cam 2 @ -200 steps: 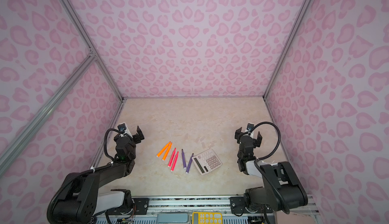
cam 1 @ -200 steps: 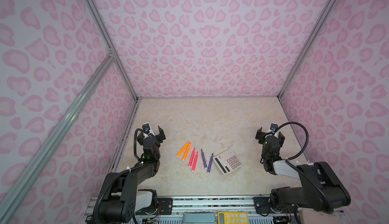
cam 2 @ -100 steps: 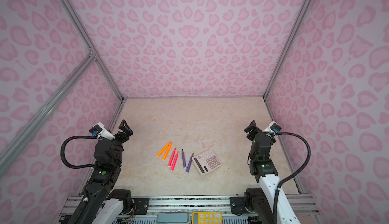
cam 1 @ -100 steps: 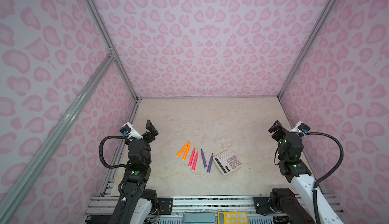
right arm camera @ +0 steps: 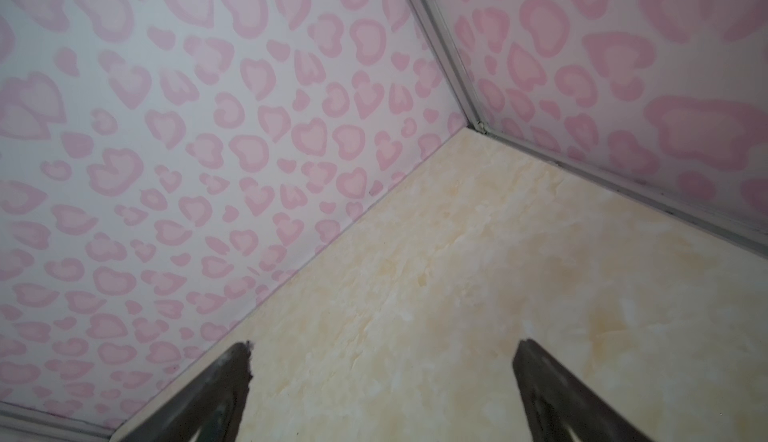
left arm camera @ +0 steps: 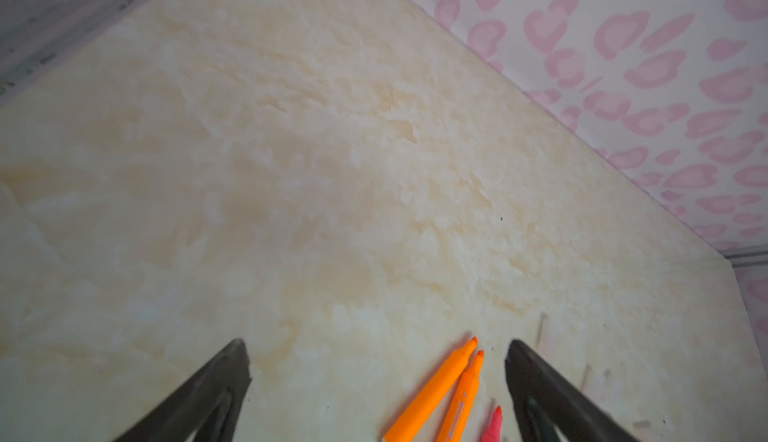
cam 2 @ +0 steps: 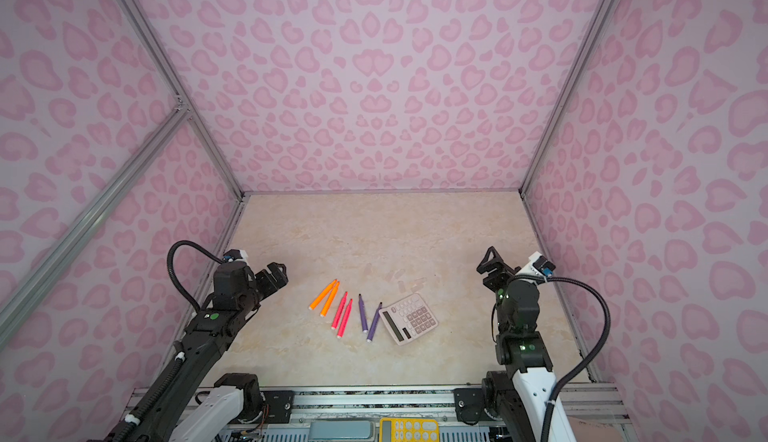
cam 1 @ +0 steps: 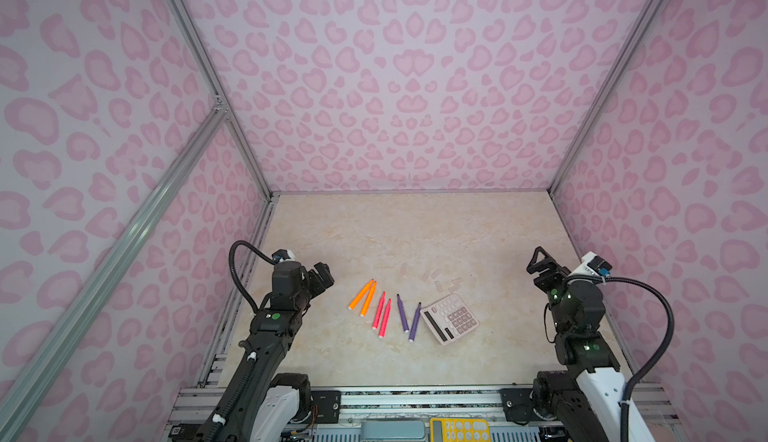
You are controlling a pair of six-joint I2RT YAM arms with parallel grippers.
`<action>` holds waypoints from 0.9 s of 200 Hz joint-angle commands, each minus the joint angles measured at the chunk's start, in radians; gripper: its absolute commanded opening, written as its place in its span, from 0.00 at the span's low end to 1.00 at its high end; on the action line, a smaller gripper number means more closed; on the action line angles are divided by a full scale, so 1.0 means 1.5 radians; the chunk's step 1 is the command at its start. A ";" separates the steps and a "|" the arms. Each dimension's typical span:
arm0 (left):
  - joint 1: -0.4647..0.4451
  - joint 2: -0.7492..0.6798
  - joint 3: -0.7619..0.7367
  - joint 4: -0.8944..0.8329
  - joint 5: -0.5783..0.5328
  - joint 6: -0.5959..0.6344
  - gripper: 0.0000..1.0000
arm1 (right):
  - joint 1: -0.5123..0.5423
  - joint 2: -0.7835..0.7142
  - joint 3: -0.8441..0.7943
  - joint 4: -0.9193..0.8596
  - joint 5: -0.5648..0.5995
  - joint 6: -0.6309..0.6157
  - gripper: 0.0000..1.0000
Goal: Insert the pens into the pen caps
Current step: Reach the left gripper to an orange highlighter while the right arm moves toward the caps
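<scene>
Close to the near edge of the table (cam 1: pixel 374 361), about its middle, the pens lie in a fan. From the left there are two orange pens (cam 1: pixel 365 298), two pink-red pens (cam 1: pixel 381 315) and two purple pens (cam 1: pixel 408 317). A pink calculator (cam 1: pixel 451 319) lies just beside the last purple one. All six pens are uncapped. The pens of each pair lie very close together, so jaws closing on one can drag or roll its neighbour. It cannot be told whether the right purple pen touches the calculator.

A little farther in, the pen caps (cam 1: pixel 436 282) lie scattered just beyond the calculator. They are clear and hardly show on the pale surface, so a grasp can easily miss. A descending finger may also flick one away.

At the left edge the left gripper (cam 1: pixel 322 277) hangs above the table, its jaws wide and empty. In its wrist view the orange tips are seen between the fingers (left arm camera: pixel 540 386). At the right edge the right gripper (cam 1: pixel 542 263) is also wide and empty. Its wrist camera faces the far right corner, away from the work. If both arms reach to the middle together, they could collide.
</scene>
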 commanded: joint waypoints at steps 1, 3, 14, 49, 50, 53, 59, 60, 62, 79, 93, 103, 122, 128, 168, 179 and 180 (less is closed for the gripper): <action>-0.011 0.033 0.001 -0.029 0.062 0.019 0.99 | 0.056 0.124 0.079 -0.020 -0.047 -0.041 0.96; -0.012 0.035 0.000 -0.030 0.063 0.017 1.00 | 0.069 0.143 0.091 -0.023 -0.034 -0.047 0.95; -0.020 0.048 -0.007 -0.034 0.070 0.013 0.99 | 0.130 0.206 0.135 -0.035 0.020 -0.064 0.95; -0.082 0.093 -0.010 -0.041 0.045 -0.003 0.89 | 0.197 0.394 0.279 -0.090 -0.036 -0.056 0.73; -0.083 0.096 -0.009 -0.041 0.043 -0.004 0.88 | 0.197 0.400 0.283 -0.090 -0.040 -0.056 0.73; -0.088 0.101 -0.009 -0.044 0.036 -0.005 0.87 | 0.198 0.416 0.294 -0.094 -0.054 -0.059 0.73; -0.100 0.114 -0.007 -0.046 0.024 -0.008 0.86 | 0.201 0.445 0.311 -0.100 -0.074 -0.062 0.72; -0.102 0.117 -0.007 -0.045 0.022 -0.008 0.86 | 0.202 0.450 0.315 -0.102 -0.075 -0.063 0.71; -0.105 0.121 -0.007 -0.046 0.018 -0.009 0.85 | 0.203 0.459 0.322 -0.105 -0.081 -0.064 0.71; -0.138 0.160 0.010 -0.046 0.000 -0.012 0.83 | 0.220 0.519 0.356 -0.118 -0.090 -0.078 0.68; -0.164 0.197 0.030 -0.046 -0.028 -0.011 0.84 | 0.230 0.548 0.370 -0.123 -0.090 -0.089 0.65; -0.177 0.229 0.052 -0.054 -0.042 -0.008 0.82 | 0.231 0.556 0.374 -0.122 -0.091 -0.093 0.65; -0.205 0.296 0.087 -0.058 -0.056 -0.005 0.79 | 0.232 0.557 0.372 -0.119 -0.089 -0.102 0.65; -0.214 0.314 0.097 -0.059 -0.060 -0.005 0.78 | 0.232 0.556 0.371 -0.121 -0.085 -0.106 0.65; -0.240 0.381 0.139 -0.070 -0.087 -0.003 0.77 | 0.232 0.550 0.372 -0.132 -0.070 -0.117 0.65; -0.241 0.396 0.148 -0.075 -0.090 -0.001 0.77 | 0.232 0.549 0.372 -0.132 -0.070 -0.119 0.65; -0.241 0.398 0.149 -0.075 -0.090 0.000 0.77 | 0.232 0.549 0.372 -0.132 -0.070 -0.119 0.65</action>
